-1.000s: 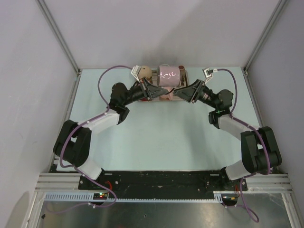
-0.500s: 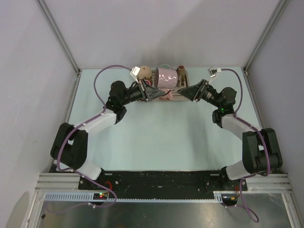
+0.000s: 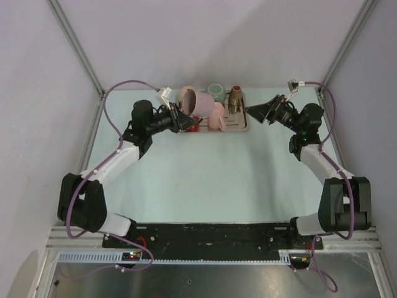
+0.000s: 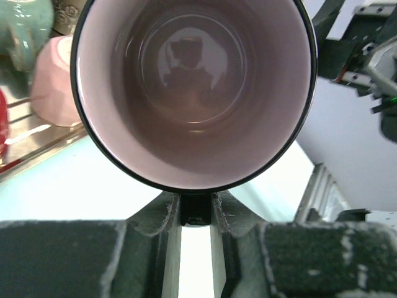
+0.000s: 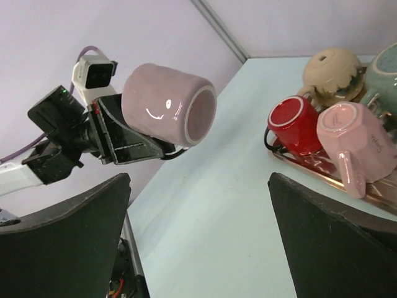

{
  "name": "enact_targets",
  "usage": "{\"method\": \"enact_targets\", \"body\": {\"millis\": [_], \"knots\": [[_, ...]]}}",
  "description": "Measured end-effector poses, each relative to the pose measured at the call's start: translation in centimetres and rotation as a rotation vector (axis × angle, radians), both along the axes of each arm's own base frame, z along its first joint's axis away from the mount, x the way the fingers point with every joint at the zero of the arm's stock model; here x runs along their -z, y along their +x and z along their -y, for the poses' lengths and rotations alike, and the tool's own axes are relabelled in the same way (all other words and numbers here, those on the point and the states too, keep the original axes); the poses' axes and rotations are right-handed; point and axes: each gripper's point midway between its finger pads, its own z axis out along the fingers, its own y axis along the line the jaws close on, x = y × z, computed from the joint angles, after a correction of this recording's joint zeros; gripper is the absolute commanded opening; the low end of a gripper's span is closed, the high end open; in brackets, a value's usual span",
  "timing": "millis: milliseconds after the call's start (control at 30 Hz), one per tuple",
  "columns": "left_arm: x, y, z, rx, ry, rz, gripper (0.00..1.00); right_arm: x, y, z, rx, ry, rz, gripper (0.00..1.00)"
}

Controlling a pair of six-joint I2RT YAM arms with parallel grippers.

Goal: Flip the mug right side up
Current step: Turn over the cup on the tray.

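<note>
Looking through the left wrist view, you stare right into the mouth of the mauve mug (image 4: 192,93). It's glossy inside, and it's lying on its side with the opening turned back at that camera. The left gripper (image 4: 195,214) has it from underneath, with the jaws drawn close together and pinching the mug at its lower edge. Whether that's the wall or the handle I can't tell, because the mug itself hides it.

From overhead the mug (image 3: 197,102) hangs in the air above the pale green tabletop (image 3: 205,177), over the left end of the tray (image 3: 234,129). The right wrist view gives the side-on version: the mug (image 5: 164,112) is horizontal and well clear of the surface, with the left gripper (image 5: 139,146) clamped under it.

The right gripper (image 3: 251,110) sits just off the right end of the tray, pointed toward it and touching nothing. Its jaws are spread wide. Both fingers (image 5: 62,248) frame the bottom corners of its own view, with bare tabletop between them.

On the tray there's a red mug (image 5: 293,123) with its base facing the right wrist camera. A pink faceted mug (image 5: 356,139) is right beside it, touching or nearly so. Behind those are a teal mug (image 5: 384,74) and a tan speckled piece (image 5: 332,65).
</note>
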Motion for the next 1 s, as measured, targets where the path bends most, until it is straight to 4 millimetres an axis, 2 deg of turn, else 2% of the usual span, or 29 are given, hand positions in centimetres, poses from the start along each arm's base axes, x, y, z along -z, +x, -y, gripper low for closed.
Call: {"method": "enact_targets", "body": {"millis": [167,300,633,800,1000], "knots": [[0.0,0.0,-1.5,-0.018,0.113,0.056,0.0,-0.9,0.6,0.9,0.03,-0.047,0.023,0.99],[0.5,-0.9,-3.2,-0.039,0.218,0.081,0.0,-0.9,0.5,1.3,0.049,-0.1,0.032,0.99],[1.2,-3.3,-9.8,-0.135,0.477,0.144,0.0,-0.8,-2.1,1.9,0.065,-0.228,0.054,0.99],[3.1,-5.0,-12.9,-0.179,0.573,0.139,0.0,-1.0,-3.3,2.0,0.062,-0.262,0.067,0.99],[6.6,-6.5,-16.5,-0.229,0.668,0.072,0.0,-0.6,-3.9,2.0,0.054,-0.285,0.062,1.0]]}}
